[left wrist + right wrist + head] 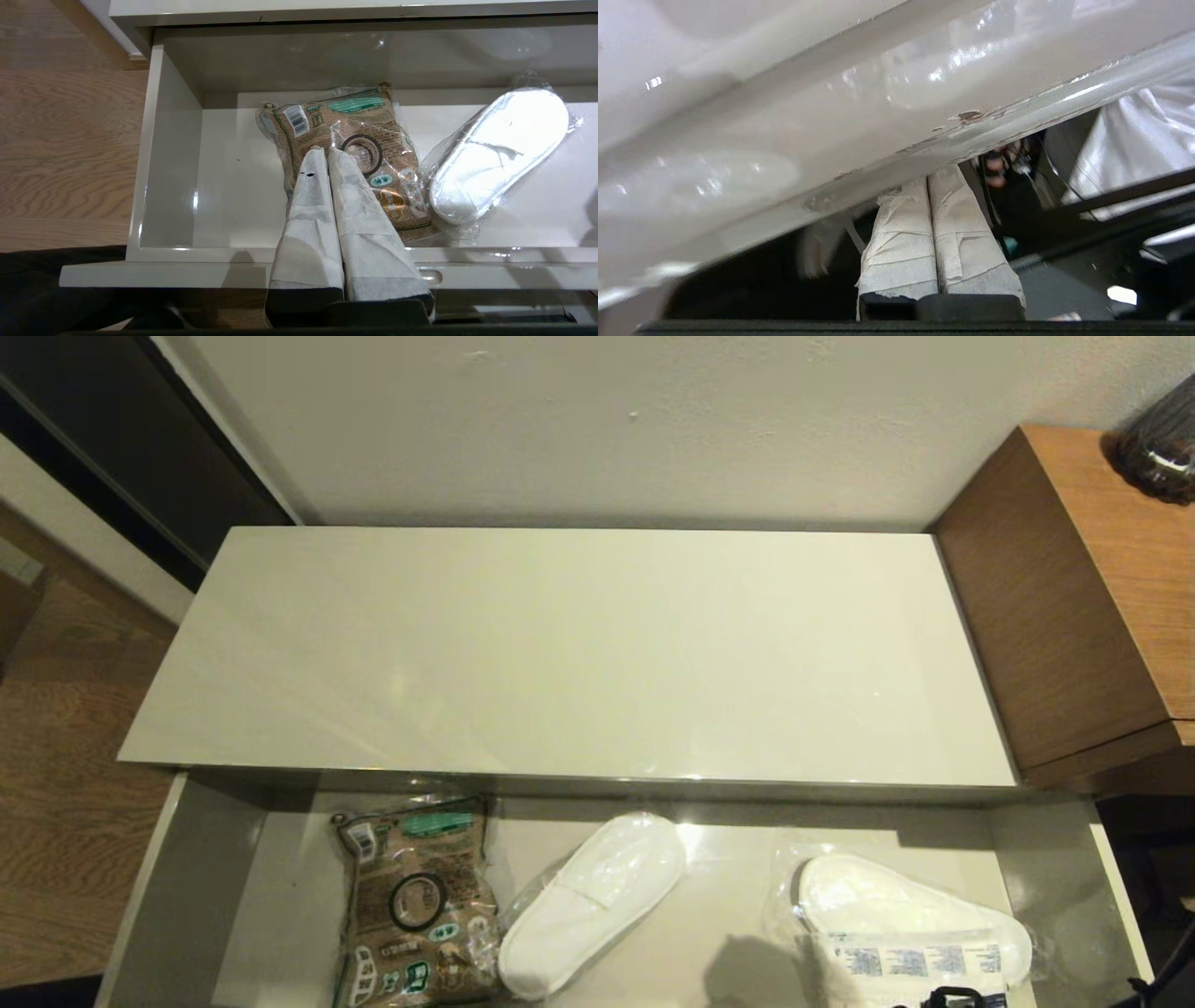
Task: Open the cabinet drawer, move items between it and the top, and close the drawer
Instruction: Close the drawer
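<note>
The cabinet drawer [187, 896] stands pulled out below the bare glossy top [579, 653]. A black tape roll [417, 901] lies on a brown printed bag [457, 859] at the drawer's left. A plastic-wrapped white slipper [593, 901] lies in the middle. Another wrapped slipper [887, 905] lies at the right, with a white packet with blue print [915, 959] across its near end. My left gripper [324, 151] is shut and holds nothing; it hovers over the drawer's front edge, its tips just short of the tape roll [361, 154]. My right gripper [929, 179] is shut, its tips against the chipped lower edge of a glossy cream panel [831, 116].
A taller brown wooden unit [1074, 597] adjoins the cabinet on the right, with a dark glassy object [1162, 448] on it. Wood floor [65, 756] lies to the left. A white wall backs the cabinet.
</note>
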`<state>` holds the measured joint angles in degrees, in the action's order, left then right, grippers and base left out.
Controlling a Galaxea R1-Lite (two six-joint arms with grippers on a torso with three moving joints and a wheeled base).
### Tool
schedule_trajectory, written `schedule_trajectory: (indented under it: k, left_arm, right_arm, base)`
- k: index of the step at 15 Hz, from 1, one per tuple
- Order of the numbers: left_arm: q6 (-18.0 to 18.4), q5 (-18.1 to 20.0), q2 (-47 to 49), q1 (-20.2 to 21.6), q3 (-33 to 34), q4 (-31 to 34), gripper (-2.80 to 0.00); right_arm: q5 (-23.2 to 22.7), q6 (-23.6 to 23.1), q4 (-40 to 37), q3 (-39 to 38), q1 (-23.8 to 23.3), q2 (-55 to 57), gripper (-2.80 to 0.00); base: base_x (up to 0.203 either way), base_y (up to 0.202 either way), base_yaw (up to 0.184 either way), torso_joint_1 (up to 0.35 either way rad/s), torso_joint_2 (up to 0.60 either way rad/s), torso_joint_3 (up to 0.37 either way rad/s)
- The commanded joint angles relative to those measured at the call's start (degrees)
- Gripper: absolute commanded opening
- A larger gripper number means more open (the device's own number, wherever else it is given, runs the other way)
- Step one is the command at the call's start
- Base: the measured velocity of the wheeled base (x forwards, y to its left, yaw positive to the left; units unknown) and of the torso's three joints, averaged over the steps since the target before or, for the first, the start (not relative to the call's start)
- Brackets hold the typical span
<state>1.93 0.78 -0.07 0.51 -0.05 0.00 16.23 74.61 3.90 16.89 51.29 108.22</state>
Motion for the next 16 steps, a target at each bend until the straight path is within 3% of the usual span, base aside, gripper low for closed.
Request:
schedule_trajectory:
  k: [1, 4, 7, 11, 16]
  left_arm:
    - [0.01, 0.01, 0.07, 0.02, 0.05, 0.0, -2.8]
    - [0.01, 0.01, 0.07, 0.02, -0.02, 0.0, -2.8]
    - [0.01, 0.01, 0.07, 0.02, 0.05, 0.0, -2.8]
    - [0.01, 0.01, 0.07, 0.02, 0.03, 0.0, -2.8]
    - [0.01, 0.01, 0.07, 0.02, 0.03, 0.0, -2.8]
  right_arm:
    - [3.2, 0.55, 0.93, 1.56, -2.81, -0.28, -2.8]
    - [4.67, -0.26, 0.94, 3.28, -4.88, -4.1, -2.8]
    - [5.8, -4.47, 0.6, 7.82, -8.15, -9.02, -2.8]
    - [5.15, -14.06, -0.32, 17.13, -21.49, -12.36, -2.8]
    - [3.9, -21.07, -7.7, 31.77, -30.52, -14.62, -2.8]
  base:
    - [0.0, 0.0, 0.0, 0.0, 0.0, 0.0]
    - [0.0, 0.0, 0.0, 0.0, 0.0, 0.0]
    - [0.0, 0.0, 0.0, 0.0, 0.0, 0.0]
    - [0.0, 0.0, 0.0, 0.0, 0.0, 0.0]
    - [0.0, 0.0, 0.0, 0.0, 0.0, 0.0]
